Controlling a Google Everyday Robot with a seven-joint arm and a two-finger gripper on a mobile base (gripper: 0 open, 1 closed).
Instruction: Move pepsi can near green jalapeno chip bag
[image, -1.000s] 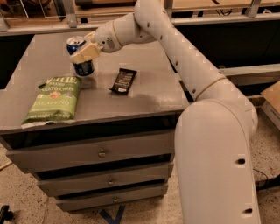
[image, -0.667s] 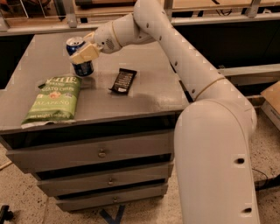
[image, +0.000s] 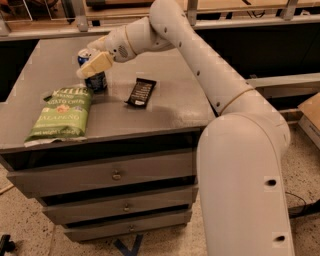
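Observation:
The pepsi can (image: 97, 80), dark blue with a silver top, is upright at the back left of the grey cabinet top (image: 170, 107). My gripper (image: 91, 64) is open around its upper part, with one beige finger (image: 98, 62) lying across its front. The can's base is right at the top edge of the green jalapeno chip bag (image: 61, 114), which lies flat near the front left edge. I cannot tell whether the can rests on the surface or is just above it.
A flat black wrapper (image: 140, 92) lies to the right of the can. The cabinet has several drawers (image: 116, 175) below. My white arm (image: 240, 165) arches over the right side. Shelving runs behind the cabinet.
The gripper has opened and let go of the can, close to the top of the chip bag. The bag and the wrapper have not moved.

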